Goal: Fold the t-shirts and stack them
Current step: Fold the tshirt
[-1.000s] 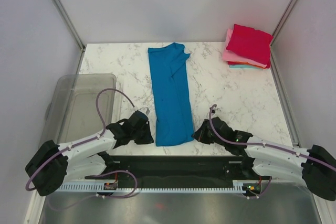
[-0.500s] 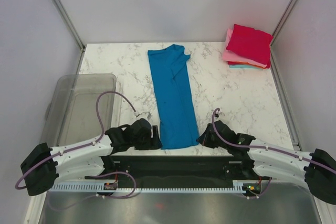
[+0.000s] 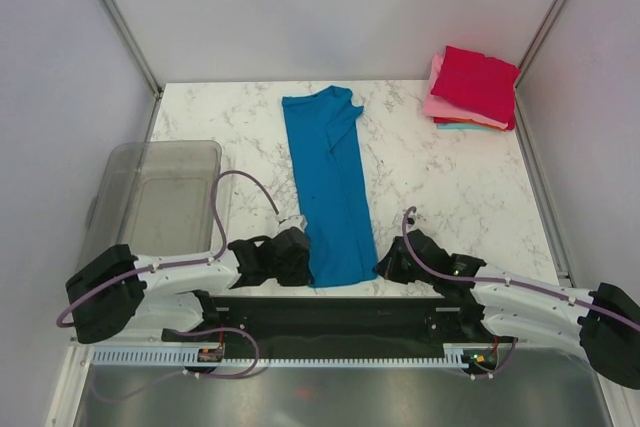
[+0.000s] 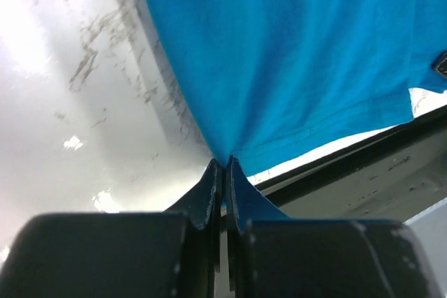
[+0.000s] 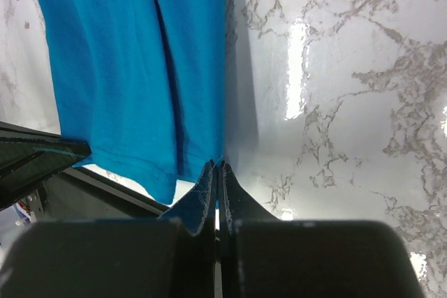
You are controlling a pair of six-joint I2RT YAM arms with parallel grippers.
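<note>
The left gripper (image 3: 303,252) and right gripper (image 3: 383,265) are each pinching a near corner of the blue shirt (image 3: 328,187), which is lying mid-table. The grey bin (image 3: 165,147) is sitting left of it, and the folded shirts (image 3: 472,87) are resting far right.

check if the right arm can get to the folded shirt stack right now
Probably not right now: the right gripper is shut on the blue t-shirt at its near corner. Bare marble table lies between it and the folded shirt stack, so nothing blocks the way.
</note>
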